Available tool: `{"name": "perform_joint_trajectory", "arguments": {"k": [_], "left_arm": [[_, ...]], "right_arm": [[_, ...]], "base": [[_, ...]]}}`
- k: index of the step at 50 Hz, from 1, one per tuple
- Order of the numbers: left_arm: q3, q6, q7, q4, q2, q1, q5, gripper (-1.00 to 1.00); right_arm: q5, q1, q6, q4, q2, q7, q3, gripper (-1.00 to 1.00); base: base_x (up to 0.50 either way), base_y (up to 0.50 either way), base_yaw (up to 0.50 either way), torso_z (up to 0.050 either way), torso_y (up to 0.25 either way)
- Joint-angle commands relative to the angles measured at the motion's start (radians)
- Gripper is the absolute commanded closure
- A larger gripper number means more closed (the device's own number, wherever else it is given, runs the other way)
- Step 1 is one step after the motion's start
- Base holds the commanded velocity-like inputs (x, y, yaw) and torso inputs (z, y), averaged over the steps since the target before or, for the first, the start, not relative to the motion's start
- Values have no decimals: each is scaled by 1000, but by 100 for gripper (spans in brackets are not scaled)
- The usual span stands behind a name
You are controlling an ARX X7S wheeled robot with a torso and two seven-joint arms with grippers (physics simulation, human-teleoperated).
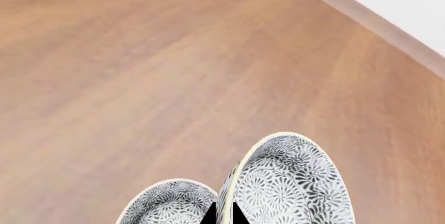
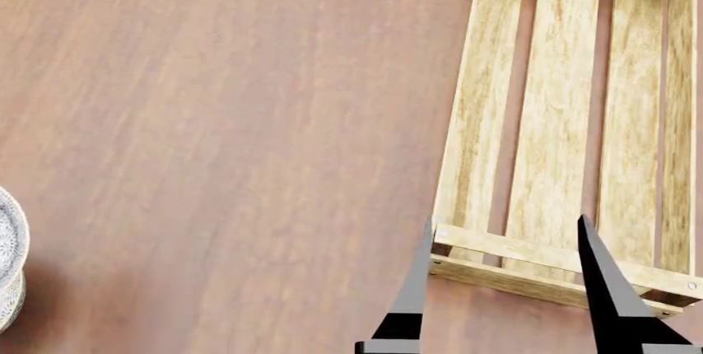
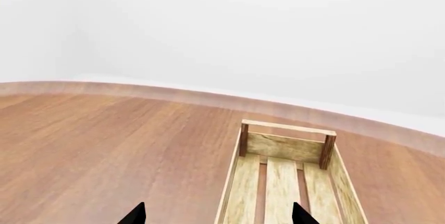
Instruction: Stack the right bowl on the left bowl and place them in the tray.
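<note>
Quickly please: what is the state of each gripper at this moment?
Left gripper: shut on the bowl, gripping its rim.
Right gripper: open, holding nothing, near the tray.

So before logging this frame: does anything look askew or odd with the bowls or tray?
Yes. In the left wrist view one bowl is tipped up nearly on edge beside the other bowl, held at its rim by the left gripper, not stacked. The tray is empty and undamaged; nothing spilled.
</note>
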Motion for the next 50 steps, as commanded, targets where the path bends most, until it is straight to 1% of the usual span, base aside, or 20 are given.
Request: {"name": "perform_joint_trajectory", "arguments": {"k": [1, 22, 50], "left_arm": [[-43, 22, 0, -8, 3, 27, -13, 100], [-31, 43, 33, -59, 32, 49, 19, 100], [-27, 50, 37, -87, 40, 49, 28, 100]], "right_arm": [[5, 4, 2, -4, 5, 7, -3, -100], [4, 6, -9, 3, 12, 15, -13, -100], [9, 14, -10, 7, 19, 27, -27, -100]], "base": [[0, 0, 0, 0, 0], [0, 0, 0, 0, 0], [0, 0, 0, 0, 0]]}}
